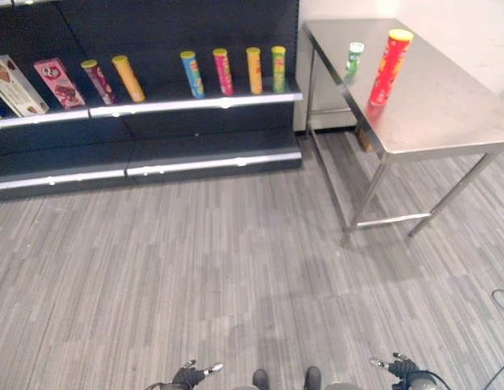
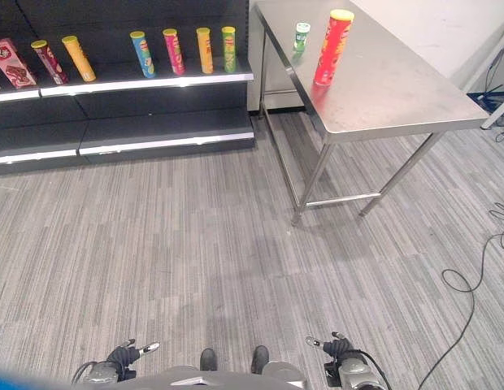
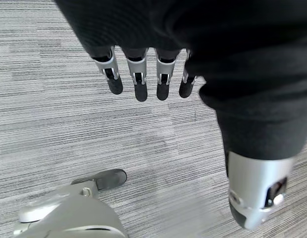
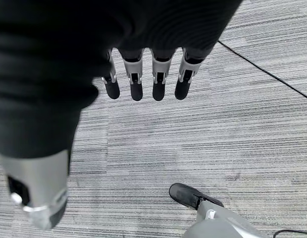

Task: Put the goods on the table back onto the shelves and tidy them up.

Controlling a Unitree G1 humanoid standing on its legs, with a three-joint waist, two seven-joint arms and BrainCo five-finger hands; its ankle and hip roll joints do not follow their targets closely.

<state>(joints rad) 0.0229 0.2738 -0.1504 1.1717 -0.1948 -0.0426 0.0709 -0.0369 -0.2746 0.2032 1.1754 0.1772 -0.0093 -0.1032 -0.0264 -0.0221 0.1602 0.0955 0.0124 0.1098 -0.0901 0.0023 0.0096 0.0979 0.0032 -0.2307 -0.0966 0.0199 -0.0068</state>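
Ahead, tall red cylindrical can with yellow lid stands upright on stainless steel table, long axis vertical; small green-and-white can just beyond it, near table's left edge. Both lie forward and to my right, well apart from either hand. Right hand hangs low at my side, fingers straight and relaxed, empty; nearer of two. Left hand same, empty. Black shelf with row of coloured cans sits forward-left, beside table.

Head views look down, sharing the shelf and table.
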